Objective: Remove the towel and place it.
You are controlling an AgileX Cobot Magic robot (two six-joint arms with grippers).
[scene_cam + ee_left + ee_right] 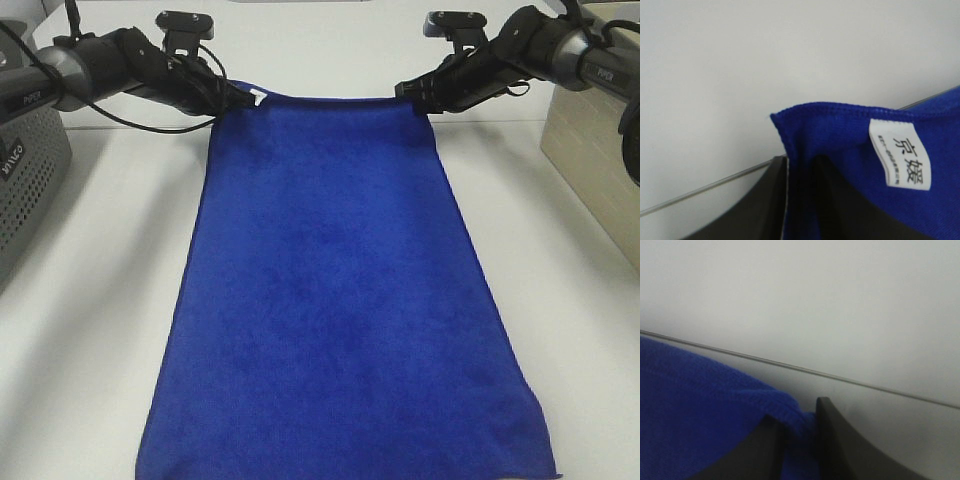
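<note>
Royal-blue plush microfibre towel [335, 300] lies stretched flat along white desk [90, 300], far corners pinched by left pincer [238, 98] and right pincer [412, 96], both clamped on cloth, so placing looks nearly done; next likely needs both letting go together.

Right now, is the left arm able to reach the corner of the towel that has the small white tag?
Yes, it seems so. The left gripper is already closed on that corner of the towel, with the tag just beside its fingers. Nothing blocks it; the right gripper holds the other far corner.
</note>
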